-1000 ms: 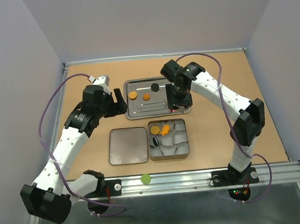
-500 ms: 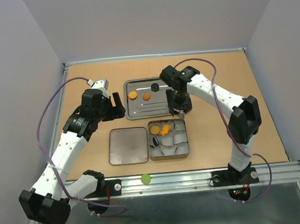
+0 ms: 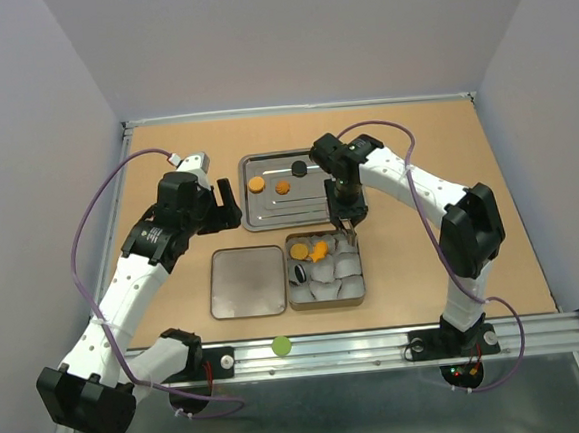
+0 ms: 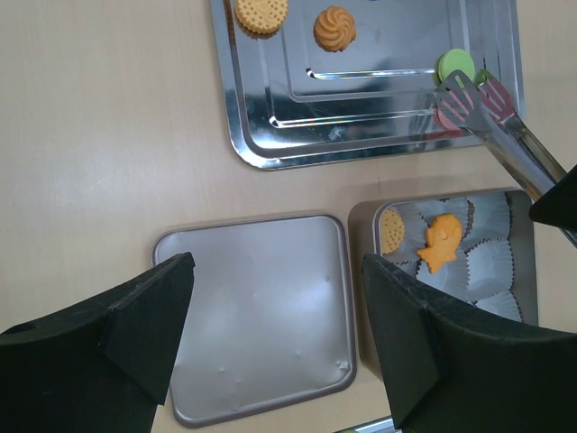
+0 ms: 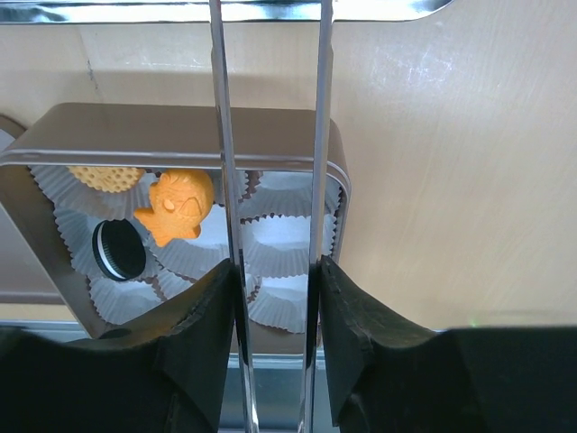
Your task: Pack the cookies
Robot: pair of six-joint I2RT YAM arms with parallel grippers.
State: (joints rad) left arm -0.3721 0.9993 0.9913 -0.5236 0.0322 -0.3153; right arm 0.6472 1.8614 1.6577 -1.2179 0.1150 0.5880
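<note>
You have three cookies (image 5: 176,209) in the paper cups (image 5: 278,248) of the tin (image 5: 180,110), several more left on the tray (image 4: 236,135); right tool (image 5: 275,280), partly closed, clasps the tongs (image 4: 514,149); left tool (image 4: 275,271) gapes wide, empty.

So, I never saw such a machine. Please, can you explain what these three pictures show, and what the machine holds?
These are two robot arms at a table edge. One picture looks down from above; the other two come from cameras on the wrists. On the table lie a metal tray with cookies, an open tin of paper cups holding three cookies, and its lid. The right hand squeezes metal tongs, which seem to pinch a pink cookie. The left hand is open and empty.
</note>
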